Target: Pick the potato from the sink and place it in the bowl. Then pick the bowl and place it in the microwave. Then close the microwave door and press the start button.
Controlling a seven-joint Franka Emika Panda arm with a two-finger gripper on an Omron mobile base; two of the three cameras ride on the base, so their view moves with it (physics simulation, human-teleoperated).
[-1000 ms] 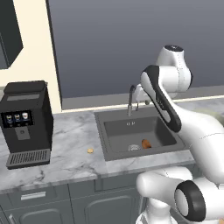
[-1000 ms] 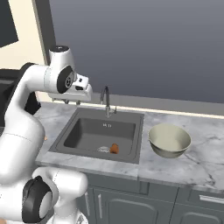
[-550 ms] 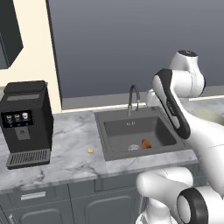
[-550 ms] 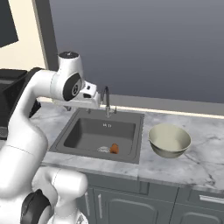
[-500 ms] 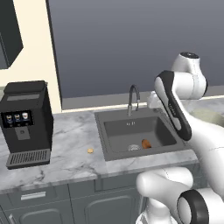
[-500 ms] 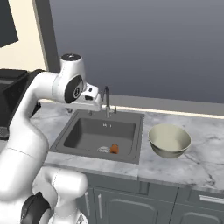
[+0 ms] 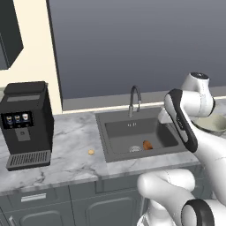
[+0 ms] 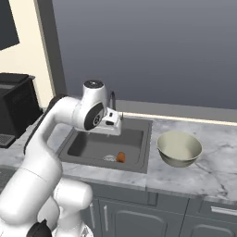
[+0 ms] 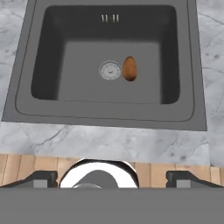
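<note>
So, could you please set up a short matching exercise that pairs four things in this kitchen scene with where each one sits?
Things:
1. potato
2. bowl
3. coffee machine
4. small pale-yellow bit

Places:
A. on the counter, between the coffee machine and the sink
B. on the sink floor, right beside the round drain
C. at the far end of the counter, across the sink from the bowl
D. on the marble counter, just beside the sink's rim

Pairs: 1-B, 2-D, 3-C, 4-A
</note>
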